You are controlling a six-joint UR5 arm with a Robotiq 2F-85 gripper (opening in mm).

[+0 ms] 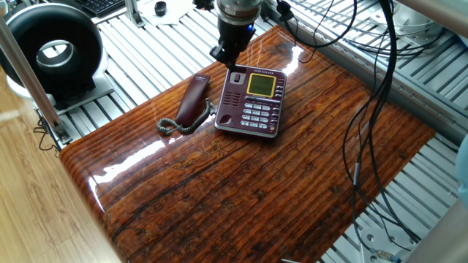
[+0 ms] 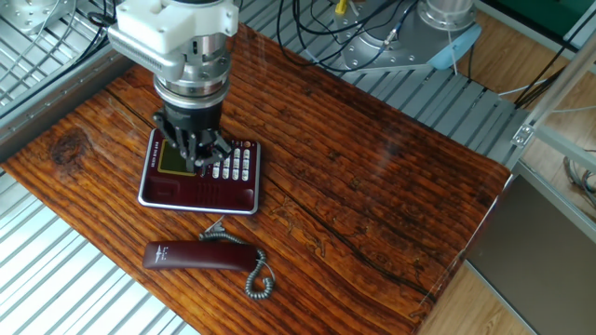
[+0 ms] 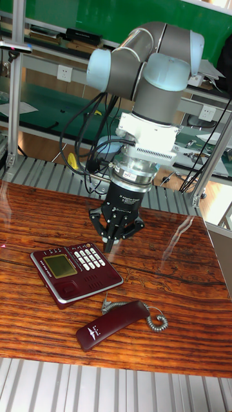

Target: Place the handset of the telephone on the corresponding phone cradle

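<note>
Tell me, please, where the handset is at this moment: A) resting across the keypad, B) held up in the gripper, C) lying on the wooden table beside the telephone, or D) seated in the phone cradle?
C: the handset lies flat on the table apart from the telephone, while the gripper hangs above, holding nothing.

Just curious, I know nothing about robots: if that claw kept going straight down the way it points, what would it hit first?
Probably the telephone: the gripper hangs over its screen and keypad, fingers pointing down, not over the handset. The exact spot is hard to judge.
</note>
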